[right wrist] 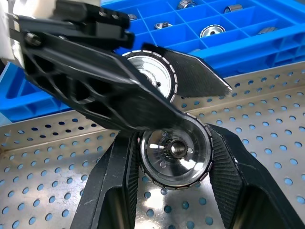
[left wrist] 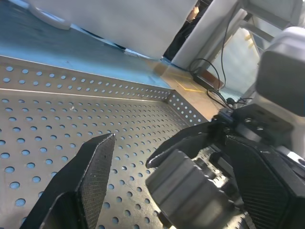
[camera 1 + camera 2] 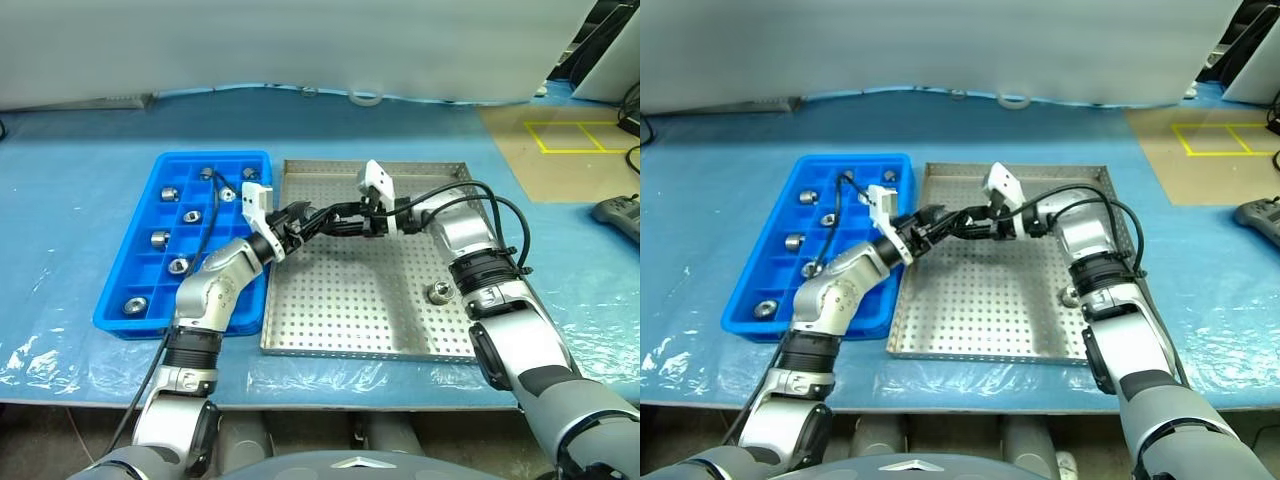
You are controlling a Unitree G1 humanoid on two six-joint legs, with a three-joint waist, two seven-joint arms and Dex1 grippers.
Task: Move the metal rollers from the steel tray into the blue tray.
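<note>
Midair over the steel tray (image 3: 330, 320): right gripper (image 1: 174, 152) clamped on a roller (image 1: 175, 149), left gripper (image 3: 300, 218) spread wide around it, not yet closed. Best to shut left fingers (image 2: 90, 176) squarely before loosening right. One more roller (image 3: 438, 293) left on the tray; several sit in the blue tray (image 3: 140, 225).

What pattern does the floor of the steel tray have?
The steel tray floor is bare silver metal with regular rows of small round holes, clearest in the left wrist view.
</note>
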